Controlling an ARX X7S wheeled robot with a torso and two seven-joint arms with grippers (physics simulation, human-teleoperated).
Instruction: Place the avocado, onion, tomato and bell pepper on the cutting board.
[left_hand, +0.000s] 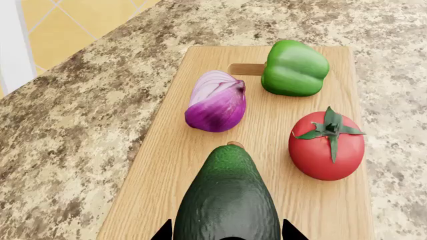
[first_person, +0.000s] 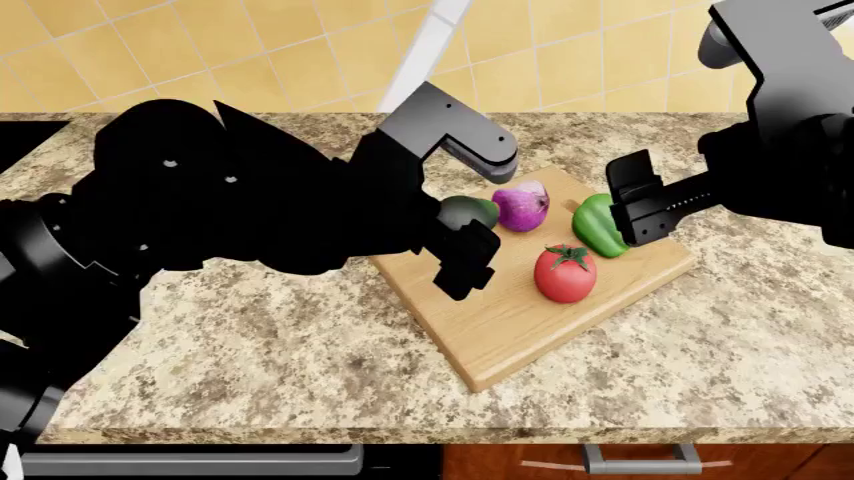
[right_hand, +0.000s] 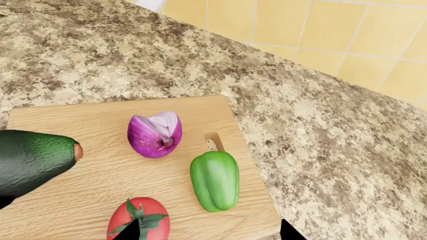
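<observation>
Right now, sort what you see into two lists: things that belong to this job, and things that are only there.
Belongs to the job:
avocado, held in the left hand
onion
tomato
bell pepper
cutting board

Only there:
granite counter
yellow tiled wall
drawer handle

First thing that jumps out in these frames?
The avocado, huge in the left wrist view, sits between the left gripper's fingertips over the near end of the cutting board. Beyond it on the board lie the onion, bell pepper and tomato. The right gripper hovers open by the pepper.
</observation>
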